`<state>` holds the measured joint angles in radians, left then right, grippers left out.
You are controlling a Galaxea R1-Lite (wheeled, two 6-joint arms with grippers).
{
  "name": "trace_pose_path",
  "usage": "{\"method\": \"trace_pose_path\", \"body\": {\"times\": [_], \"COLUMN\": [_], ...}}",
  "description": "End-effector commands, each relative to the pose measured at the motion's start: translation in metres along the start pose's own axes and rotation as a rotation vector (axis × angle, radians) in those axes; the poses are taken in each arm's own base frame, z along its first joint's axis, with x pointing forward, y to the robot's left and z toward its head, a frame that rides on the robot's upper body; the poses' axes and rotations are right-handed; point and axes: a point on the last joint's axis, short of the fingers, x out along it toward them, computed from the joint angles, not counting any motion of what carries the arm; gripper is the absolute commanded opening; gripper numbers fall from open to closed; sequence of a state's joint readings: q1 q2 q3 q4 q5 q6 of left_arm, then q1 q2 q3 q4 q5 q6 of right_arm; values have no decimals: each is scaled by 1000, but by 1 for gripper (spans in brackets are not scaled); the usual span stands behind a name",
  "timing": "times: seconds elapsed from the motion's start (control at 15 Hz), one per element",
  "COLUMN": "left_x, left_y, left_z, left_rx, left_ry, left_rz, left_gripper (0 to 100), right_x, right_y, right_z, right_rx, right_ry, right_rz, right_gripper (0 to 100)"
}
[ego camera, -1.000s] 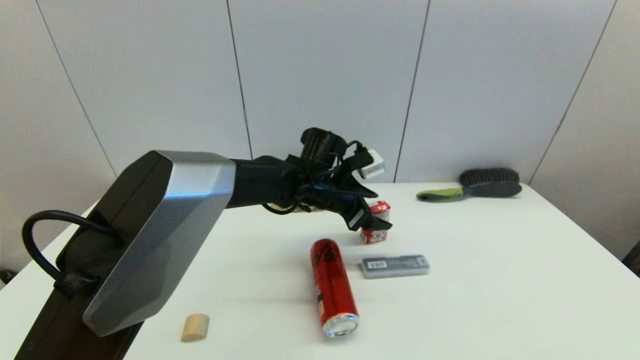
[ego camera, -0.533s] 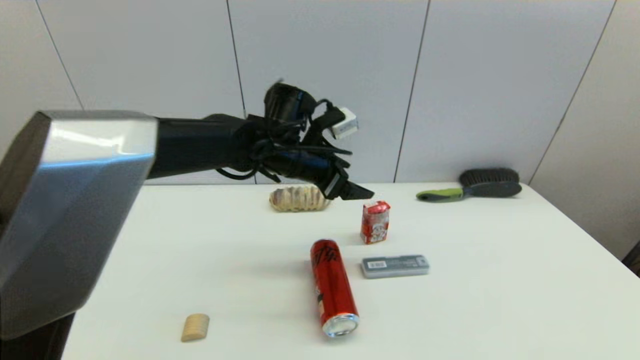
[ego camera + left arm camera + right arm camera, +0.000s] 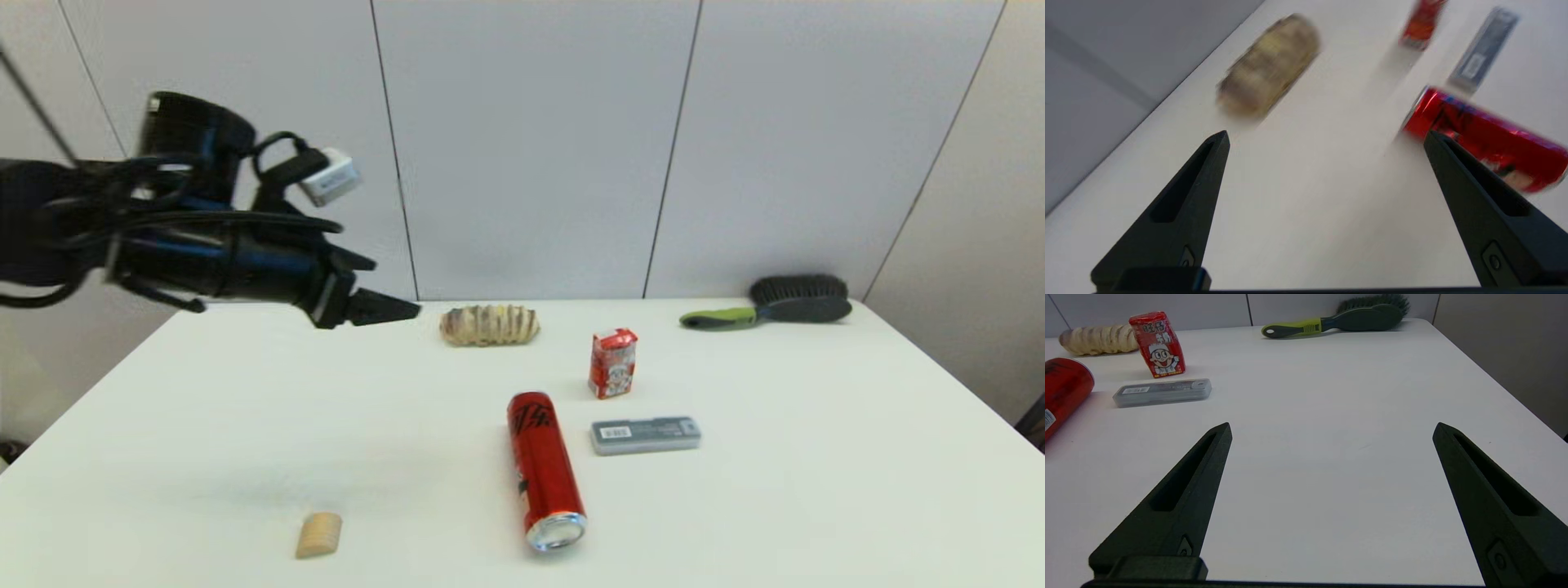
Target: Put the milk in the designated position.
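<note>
My left claw hangs above the counter's far left side with fingers spread wide, holding nothing; my right claw sits low and equally spread. The milk stands upright mid-counter, just behind the grey case. I judge it light, crushable and easily tipped, best pinched across its flat sides. The white counter looks smooth; grey panelled walls stand behind.

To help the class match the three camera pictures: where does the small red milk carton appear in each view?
Head view: milk upright mid-table, behind the grey case.
Left wrist view: milk at the top edge, blurred.
Right wrist view: milk upper left, face visible.
Shared landmark: the grey case, beside the milk in every view.
</note>
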<state>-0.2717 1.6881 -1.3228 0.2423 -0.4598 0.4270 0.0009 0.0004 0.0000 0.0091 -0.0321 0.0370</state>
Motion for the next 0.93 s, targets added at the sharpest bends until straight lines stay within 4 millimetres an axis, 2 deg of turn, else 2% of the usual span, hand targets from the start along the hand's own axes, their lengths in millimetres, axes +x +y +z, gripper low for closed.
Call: {"method": "trace_pose_path", "body": {"times": [0.07,0.33,0.47,0.6,0.73,0.93], "left_x": [-142,-184,-193,-193,-191,-175], "left_y": [-56,-116,-142,-166,-180,-181], "left_z": [-52,-99,-131,-167,-192,-215], "left_rx": [-171,-144,-112,-96,-79,-74], "left_ry": [-124,-303,-408,-458,-496,-497], "left_rz": [484,762,832,850,861,859], "left_gripper": [100,100,100,100,100,100], "right_x": [0,0,0,0,0,0], "right_y": [0,0,0,0,0,0], "right_z": [0,0,0,0,0,0], "right_rx": [0,0,0,0,0,0], "right_ry": [1,0,0,1,1,0], "right_rz": [1,1,1,-1,-1,1], "right_gripper": [100,100,100,100,100,100]}}
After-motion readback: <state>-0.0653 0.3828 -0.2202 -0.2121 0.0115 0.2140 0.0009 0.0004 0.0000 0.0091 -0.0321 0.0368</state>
